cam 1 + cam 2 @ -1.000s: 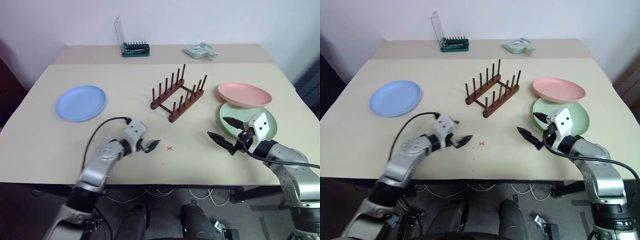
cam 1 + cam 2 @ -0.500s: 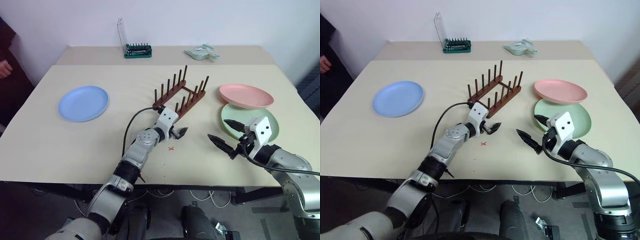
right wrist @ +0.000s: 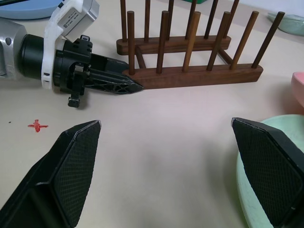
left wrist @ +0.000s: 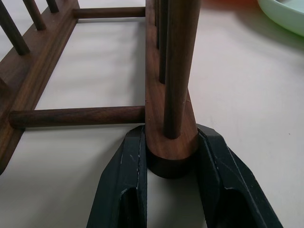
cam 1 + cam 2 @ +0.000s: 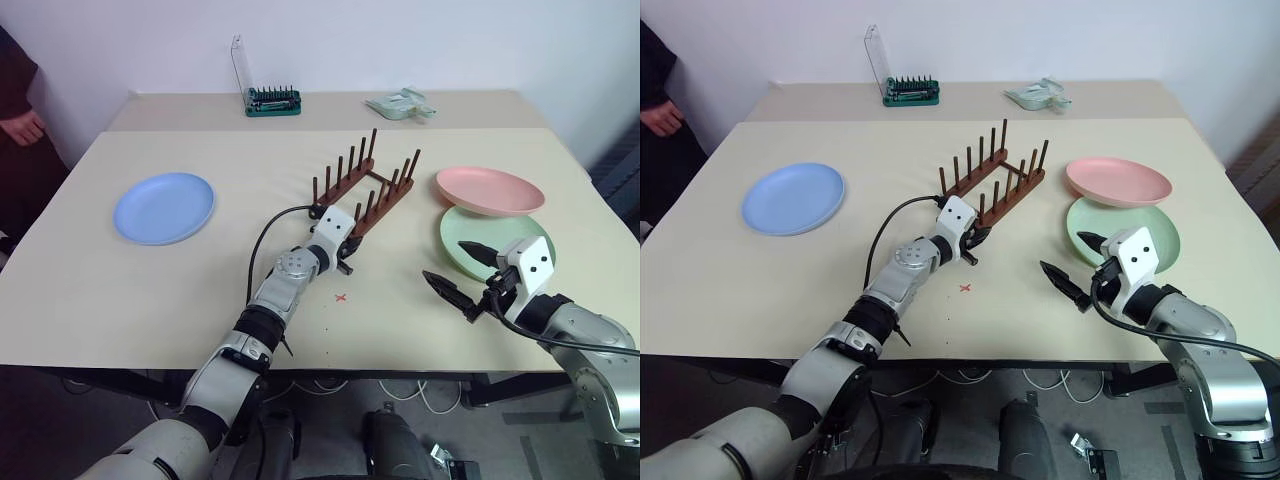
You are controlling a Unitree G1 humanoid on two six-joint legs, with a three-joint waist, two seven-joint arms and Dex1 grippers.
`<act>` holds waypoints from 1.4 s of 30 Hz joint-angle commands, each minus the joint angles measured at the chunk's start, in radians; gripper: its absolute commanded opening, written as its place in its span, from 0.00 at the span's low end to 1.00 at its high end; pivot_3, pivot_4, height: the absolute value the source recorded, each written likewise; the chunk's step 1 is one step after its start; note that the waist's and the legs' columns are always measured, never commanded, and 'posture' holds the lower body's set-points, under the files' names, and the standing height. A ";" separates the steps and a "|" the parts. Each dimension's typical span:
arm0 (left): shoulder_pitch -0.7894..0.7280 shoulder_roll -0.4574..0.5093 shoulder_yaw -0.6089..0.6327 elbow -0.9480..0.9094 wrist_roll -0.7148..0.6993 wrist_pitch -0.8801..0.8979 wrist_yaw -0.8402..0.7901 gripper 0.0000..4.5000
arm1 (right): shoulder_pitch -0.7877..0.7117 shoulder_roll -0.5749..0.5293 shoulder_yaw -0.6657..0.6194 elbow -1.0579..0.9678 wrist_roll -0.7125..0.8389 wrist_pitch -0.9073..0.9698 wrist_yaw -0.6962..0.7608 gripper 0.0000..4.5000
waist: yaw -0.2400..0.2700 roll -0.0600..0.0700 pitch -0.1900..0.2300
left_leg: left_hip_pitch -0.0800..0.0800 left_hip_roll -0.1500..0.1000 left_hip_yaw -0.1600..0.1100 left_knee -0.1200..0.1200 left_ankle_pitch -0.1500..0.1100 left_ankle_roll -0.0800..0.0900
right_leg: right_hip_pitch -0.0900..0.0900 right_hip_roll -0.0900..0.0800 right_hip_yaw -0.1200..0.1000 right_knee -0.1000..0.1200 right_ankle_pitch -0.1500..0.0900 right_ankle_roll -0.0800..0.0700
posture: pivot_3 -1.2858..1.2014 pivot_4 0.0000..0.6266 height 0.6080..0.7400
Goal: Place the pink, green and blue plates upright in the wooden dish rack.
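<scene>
Two black fingers of the left gripper (image 4: 172,164) are clamped on the near rail end of the wooden dish rack (image 5: 363,190), one each side. Right gripper (image 5: 458,270) hovers off the table (image 5: 200,290) with its fingers spread wide and nothing between them. Green plate (image 5: 465,228) lies flat just behind that gripper, the pink plate (image 5: 490,189) beyond it overlapping its rim. Blue plate (image 5: 163,207) lies flat well left of the left gripper. Red cross mark (image 5: 341,297) sits just beside the left gripper.
</scene>
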 commanded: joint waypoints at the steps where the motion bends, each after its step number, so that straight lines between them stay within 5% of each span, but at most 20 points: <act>1: 0.126 0.168 -0.011 -0.161 -0.033 -0.070 -0.244 0.17 | 0.019 -0.020 -0.037 -0.039 0.003 -0.010 0.007 1.00 | -0.017 0.000 0.000 | 0.000 0.000 0.000 -0.001 0.000 0.000 | -0.001 0.000 0.000 0.000 0.000 0.000 | 0.52 0.24 1.00; 10: 0.285 0.506 0.017 -0.463 -0.252 -0.006 -0.763 0.17 | 0.022 -0.007 -0.009 -0.025 -0.003 -0.018 0.017 1.00 | -0.024 0.001 0.000 | -0.001 0.002 0.002 -0.001 0.000 0.000 | -0.005 0.001 0.002 0.004 0.000 -0.002 | 0.52 0.24 1.00; 32: -0.017 0.337 -0.041 0.101 -0.099 -0.299 -0.827 0.17 | 0.049 -0.006 -0.032 -0.053 -0.001 -0.017 0.006 1.00 | -0.006 0.001 0.000 | -0.003 0.001 0.001 0.000 0.000 0.001 | -0.005 0.001 0.001 0.001 0.000 -0.001 | 0.52 0.24 1.00; 39: 0.030 0.390 0.032 0.016 -0.152 -0.152 -0.804 0.90 | 0.082 -0.015 -0.033 -0.074 -0.001 -0.008 0.004 1.00 | -0.026 0.001 0.000 | -0.003 0.001 0.000 0.000 0.000 0.001 | -0.005 0.001 0.001 0.003 0.000 -0.001 | 0.52 0.24 1.00; 42: 0.113 0.441 0.079 -0.114 -0.172 -0.086 -0.754 0.90 | 0.085 -0.006 -0.022 -0.082 0.004 -0.003 0.000 1.00 | -0.031 0.001 0.000 | -0.003 0.001 0.001 0.000 0.000 0.001 | -0.006 0.001 0.001 0.004 0.000 -0.001 | 0.52 0.24 1.00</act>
